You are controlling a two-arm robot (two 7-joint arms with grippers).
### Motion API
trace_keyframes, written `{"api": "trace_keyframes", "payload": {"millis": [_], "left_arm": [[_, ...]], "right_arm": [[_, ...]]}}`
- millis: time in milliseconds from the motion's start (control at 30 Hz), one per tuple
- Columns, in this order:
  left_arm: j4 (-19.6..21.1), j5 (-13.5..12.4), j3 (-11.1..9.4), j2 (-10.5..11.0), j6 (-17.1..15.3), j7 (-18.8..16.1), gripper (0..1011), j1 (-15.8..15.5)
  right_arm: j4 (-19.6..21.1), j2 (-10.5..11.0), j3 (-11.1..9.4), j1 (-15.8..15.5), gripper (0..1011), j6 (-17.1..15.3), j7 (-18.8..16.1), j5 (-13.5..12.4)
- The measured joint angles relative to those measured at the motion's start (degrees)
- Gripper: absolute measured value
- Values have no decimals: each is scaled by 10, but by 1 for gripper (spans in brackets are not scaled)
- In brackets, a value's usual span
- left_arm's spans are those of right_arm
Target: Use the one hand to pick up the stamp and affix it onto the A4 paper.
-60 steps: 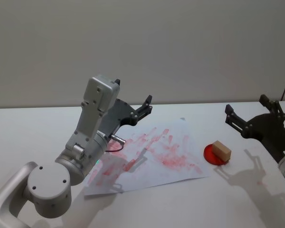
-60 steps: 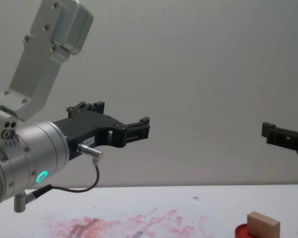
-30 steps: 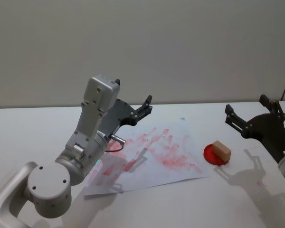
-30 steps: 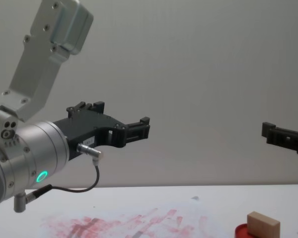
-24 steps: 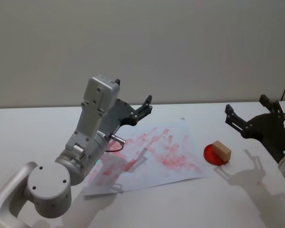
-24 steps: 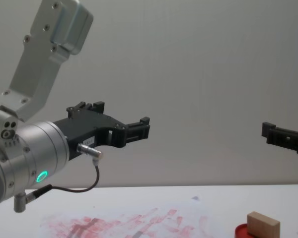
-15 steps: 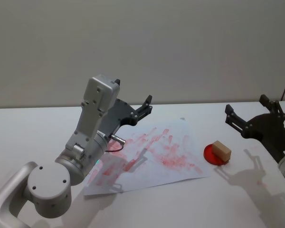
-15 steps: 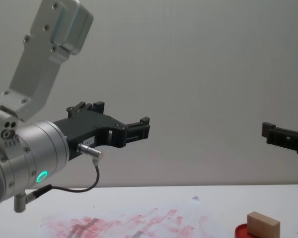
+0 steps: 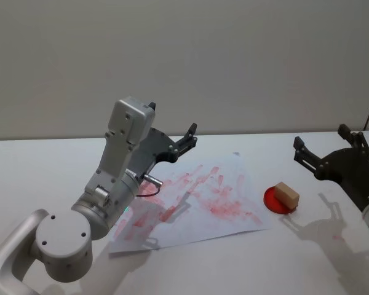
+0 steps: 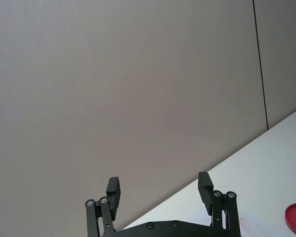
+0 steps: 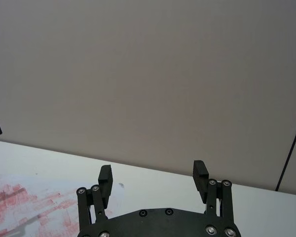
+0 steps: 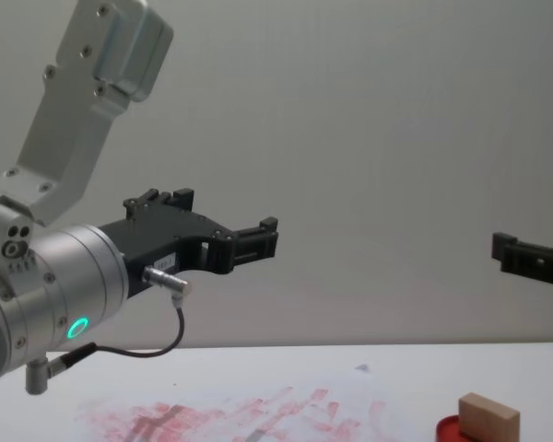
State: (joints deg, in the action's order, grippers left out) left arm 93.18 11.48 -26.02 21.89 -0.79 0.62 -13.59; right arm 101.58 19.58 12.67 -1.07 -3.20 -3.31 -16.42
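Nudges right gripper (image 9: pixel 320 138) slightly toward table's (image 9: pixel 49 160) right edge, jaws spread, empty. Leaves stamp (image 9: pixel 286 195) untouched on ink pad (image 9: pixel 270 200); holds left gripper (image 10: pixel 158 181) open above paper (image 9: pixel 203 215).

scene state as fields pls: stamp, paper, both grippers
stamp: lying on the red ink pad, not gripped
A4 paper: flat, smeared with red ink, left of the red ink pad
left gripper: raised above the A4 paper, open, empty
right gripper: raised, right of the stamp, open, empty
progress: pick-up not yet done
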Motion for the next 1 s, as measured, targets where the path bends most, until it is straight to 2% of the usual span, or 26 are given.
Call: {"api": "trace_keyframes", "payload": {"millis": [333, 500, 700, 767, 1000], "left_arm": [[0, 0, 0, 0, 0, 0, 1001, 0], [0, 0, 0, 0, 0, 0, 1001, 0], [0, 0, 0, 0, 0, 0, 1001, 0], [0, 0, 0, 0, 0, 0, 1001, 0], [0, 0, 0, 0, 0, 0, 1001, 0]], "right_arm": [[15, 12, -8, -12, 1001, -46, 12, -7], [17, 19, -12, -15, 1001, -81, 10, -14], [3, 22, -13, -6, 1001, -121, -17, -15], [0, 21, -13, -4, 1001, -124, -20, -15], [-37, 13, -6, 25, 1001, -157, -61, -1]]}}
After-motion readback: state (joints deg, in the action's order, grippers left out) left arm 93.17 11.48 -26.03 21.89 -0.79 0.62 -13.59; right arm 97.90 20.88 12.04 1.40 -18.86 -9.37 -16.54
